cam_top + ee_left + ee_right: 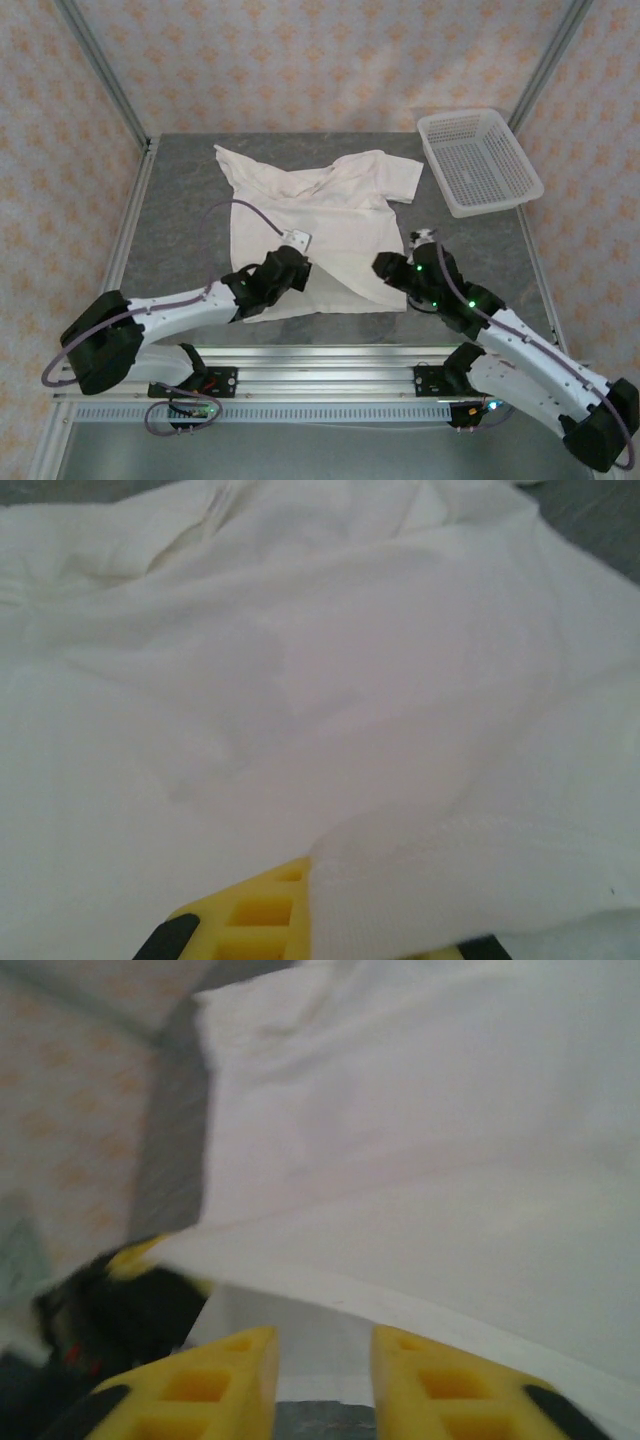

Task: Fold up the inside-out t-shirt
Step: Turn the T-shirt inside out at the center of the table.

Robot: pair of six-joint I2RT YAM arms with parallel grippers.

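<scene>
So from the top camera, the left arm [180, 305] is stretched out low from its corner, and the left gripper [300, 268] is holding the near hem of the inside-out t-shirt [330, 205] up off the table. The right arm [520, 345] comes in bent from the other side, with the right gripper [383, 265] at the shirt's near right corner. The shirt is spread mid-table [180, 200], sleeves at the far end. The white mesh basket [478, 160] sits well apart at the far right corner.

The wrist cams fill in what the top one can't. The left one shows the hem draped over a yellow finger [250, 915] and bunched between the two, so that gripper is clamped on the cloth. The right one shows its yellow fingers [225, 1380] parted by a small gap, with a strip of shirt and grey table visible through it. Nothing is pinched there, and the shirt's edge runs just past the tips.
</scene>
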